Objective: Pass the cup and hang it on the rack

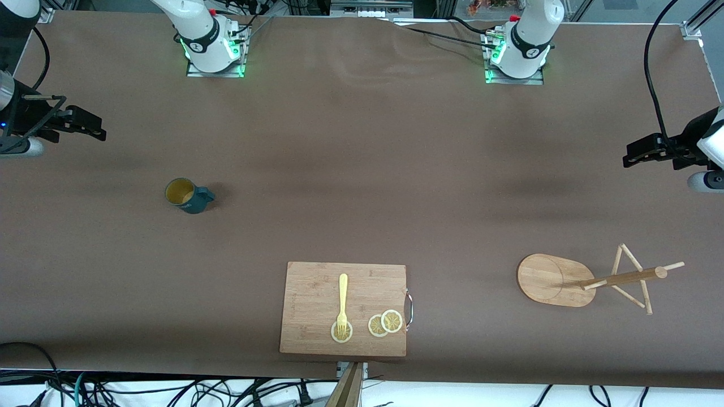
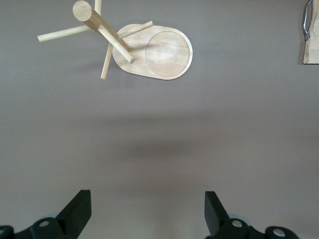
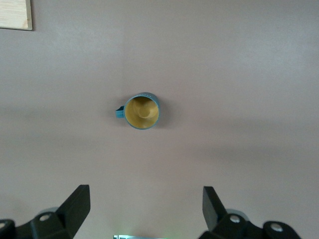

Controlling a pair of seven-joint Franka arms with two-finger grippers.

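Observation:
The cup (image 1: pixel 188 195) is a small dark teal mug with a yellow inside. It stands upright on the brown table toward the right arm's end, handle pointing toward the table's middle. My right gripper (image 1: pixel 99 128) hovers open and empty over the table at that end, apart from the cup (image 3: pixel 142 111); the right wrist view shows its jaws (image 3: pixel 145 206) wide apart. The rack (image 1: pixel 594 280), a light wooden mug tree on an oval base, stands toward the left arm's end. My left gripper (image 1: pixel 628 157) hangs open and empty over that end, off from the rack (image 2: pixel 149 52); nothing lies between its jaws (image 2: pixel 148 209).
A wooden cutting board (image 1: pixel 344 308) with a metal handle lies near the table's front edge at the middle. It carries a yellow fork (image 1: pixel 342 302) and three lemon slices (image 1: pixel 386 323). The arms' bases (image 1: pixel 212 48) stand along the table's back edge.

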